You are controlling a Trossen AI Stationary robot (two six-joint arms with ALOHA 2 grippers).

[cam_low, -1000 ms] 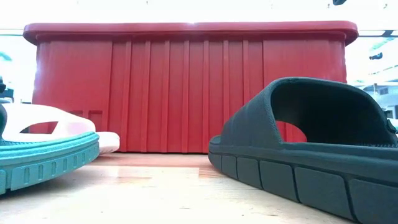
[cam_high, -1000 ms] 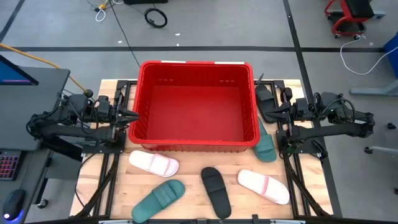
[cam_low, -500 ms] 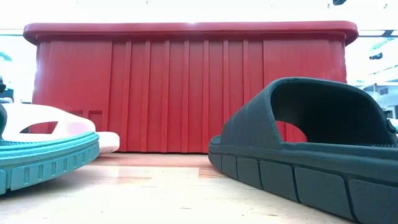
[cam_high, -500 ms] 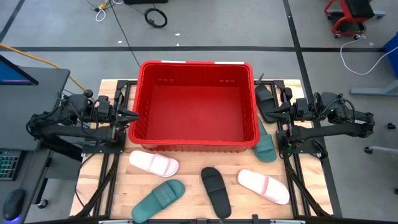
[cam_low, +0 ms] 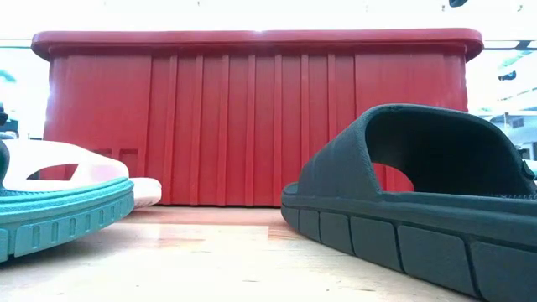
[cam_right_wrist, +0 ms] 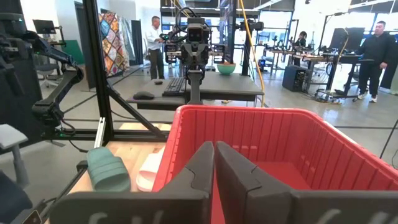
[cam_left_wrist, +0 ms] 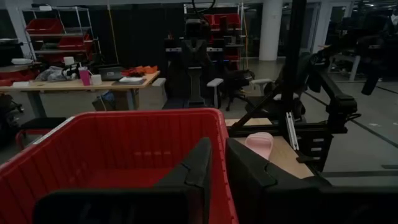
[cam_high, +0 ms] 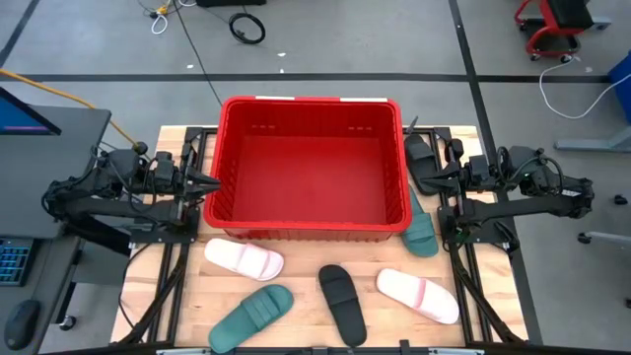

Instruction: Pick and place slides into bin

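Nearest the front edge of the worktop [cam_high: 296, 325] lie four slides in a loose row: a dark green slide [cam_high: 251, 316] at the left, a black slide [cam_high: 341, 303] in the middle, a pale pink slide [cam_high: 418, 295] to the right, and a second pale pink slide [cam_high: 244, 259] a little farther back on the left, just in front of the bin. In the low view the black slide [cam_low: 419, 210] fills the right foreground, with the green sole [cam_low: 59, 220] and the pink one [cam_low: 75, 172] at the left.

Behind them sits the red bin [cam_high: 311, 232], holding no slides. Squeezed along its right wall are another dark green slide [cam_high: 421, 233] near the front corner and another black slide [cam_high: 422, 161] farther back, beside the right arm.

The left end effector [cam_high: 209, 182] rests at the bin's left wall, its fingers nearly together with only a thin slit between them, holding nothing. The right end effector [cam_high: 418, 177] rests at the bin's right wall, over the black slide, fingers likewise almost closed and empty.

People stand in the room beyond, seen in the right wrist view.
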